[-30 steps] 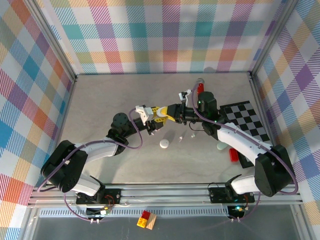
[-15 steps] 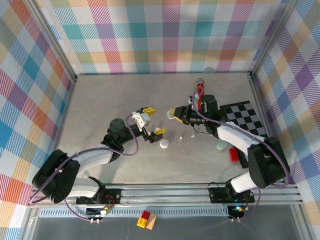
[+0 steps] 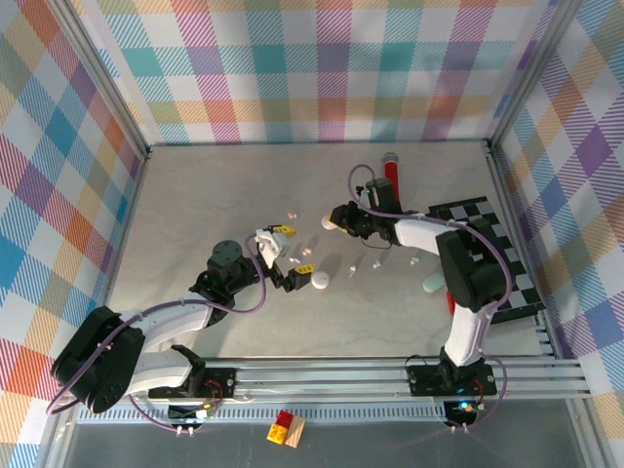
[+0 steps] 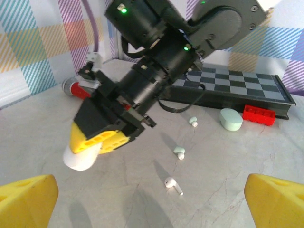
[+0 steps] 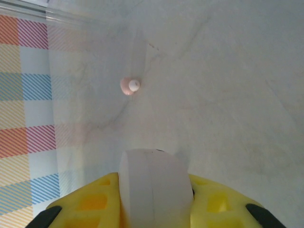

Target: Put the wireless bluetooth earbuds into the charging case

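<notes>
left tool (image 3: 291, 255) wide open, empty; right tool (image 5: 153, 202) clamped on white case (image 4: 80, 160).

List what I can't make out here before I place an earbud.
- white case in the right gripper: right wrist view, fingers cover its sides, frame edge cuts its lower part.
- earbuds: top view, too small to tell orientation.
- red brick: top view, partly behind the right arm.
</notes>
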Robot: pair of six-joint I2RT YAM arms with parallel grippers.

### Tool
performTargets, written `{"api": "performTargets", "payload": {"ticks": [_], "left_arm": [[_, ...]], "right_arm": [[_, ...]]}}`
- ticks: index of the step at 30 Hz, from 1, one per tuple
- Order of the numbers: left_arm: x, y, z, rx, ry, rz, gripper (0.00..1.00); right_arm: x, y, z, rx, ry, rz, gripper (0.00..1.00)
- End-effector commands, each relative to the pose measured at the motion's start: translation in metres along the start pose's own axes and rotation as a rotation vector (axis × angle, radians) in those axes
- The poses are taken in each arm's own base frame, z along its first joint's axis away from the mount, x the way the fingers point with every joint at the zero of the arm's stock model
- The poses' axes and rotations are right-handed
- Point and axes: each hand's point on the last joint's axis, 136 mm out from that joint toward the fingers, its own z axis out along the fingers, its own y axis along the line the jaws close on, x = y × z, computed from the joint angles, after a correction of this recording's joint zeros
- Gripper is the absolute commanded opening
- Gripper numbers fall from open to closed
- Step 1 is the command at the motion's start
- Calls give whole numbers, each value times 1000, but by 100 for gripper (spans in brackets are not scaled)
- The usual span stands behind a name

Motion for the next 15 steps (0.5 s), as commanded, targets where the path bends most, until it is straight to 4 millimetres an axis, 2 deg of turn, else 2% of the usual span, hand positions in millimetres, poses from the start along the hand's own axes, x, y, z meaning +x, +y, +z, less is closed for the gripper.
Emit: {"api": "performTargets", "payload": {"ticks": [1, 9, 13, 15], "left_arm": [[-7, 2, -3, -14, -20, 22, 100], [-4, 1, -4, -16, -5, 20, 100], [-4, 4, -2, -26, 4, 18, 100], [-4, 6, -1, -29, 11, 16, 100]], "right_arm": [[-3, 0, 21, 20, 20, -24, 12], [-13, -9, 68, 43, 59, 3, 13], [-14, -14, 78, 66, 68, -5, 17], [-16, -16, 78, 86, 71, -21, 23]]}}
